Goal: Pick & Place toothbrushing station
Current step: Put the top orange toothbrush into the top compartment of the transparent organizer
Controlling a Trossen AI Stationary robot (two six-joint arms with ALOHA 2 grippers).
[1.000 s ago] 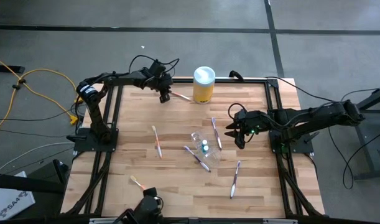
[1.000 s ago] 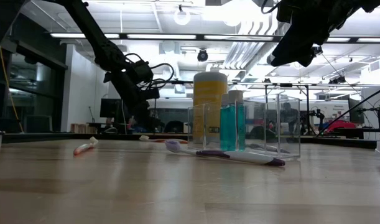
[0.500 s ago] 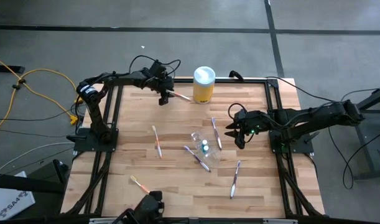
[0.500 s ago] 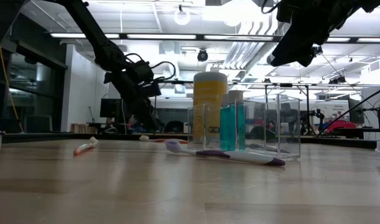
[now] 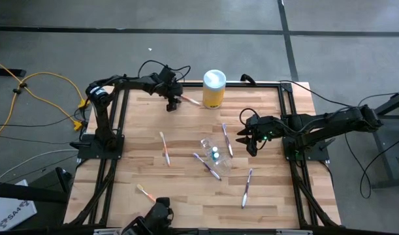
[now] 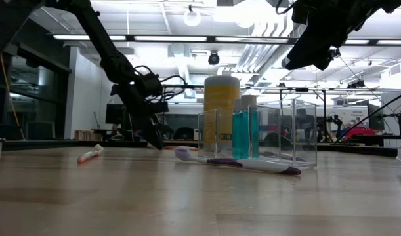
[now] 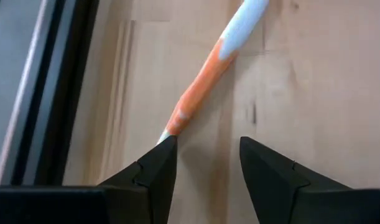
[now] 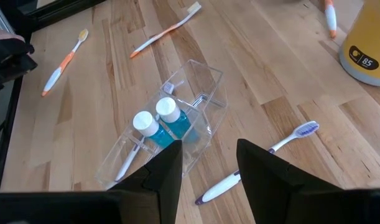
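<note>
An orange toothbrush (image 7: 205, 71) with white ends lies flat on the wood near the table's far edge, beside the yellow canister (image 5: 213, 88). My left gripper (image 7: 205, 152) is open and low over the toothbrush's thin near end; it also shows in the high view (image 5: 171, 104). The clear cup (image 8: 190, 93) stands mid-table with two blue tubes (image 8: 168, 127) in it. My right gripper (image 5: 248, 138) hangs open above the table, right of the cup. Several other toothbrushes lie loose around the cup. My left gripper comes down slanting from above, with the orange toothbrush's thin end (image 7: 171, 127) right at the tip of one finger (image 7: 158, 165). Whether that finger touches it I cannot tell. The toothbrush lies flat on the table.
Loose toothbrushes lie on the wood: an orange one (image 5: 164, 149) left of the cup, purple ones (image 5: 206, 165) (image 5: 226, 139) beside it, one (image 5: 246, 187) at the near right, one (image 5: 145, 192) at the near left. A black frame rail (image 7: 59, 93) runs beside the left gripper.
My left gripper has sunk toward the table at the orange toothbrush's end, close to the far edge. The toothbrush has stayed where it lay.
</note>
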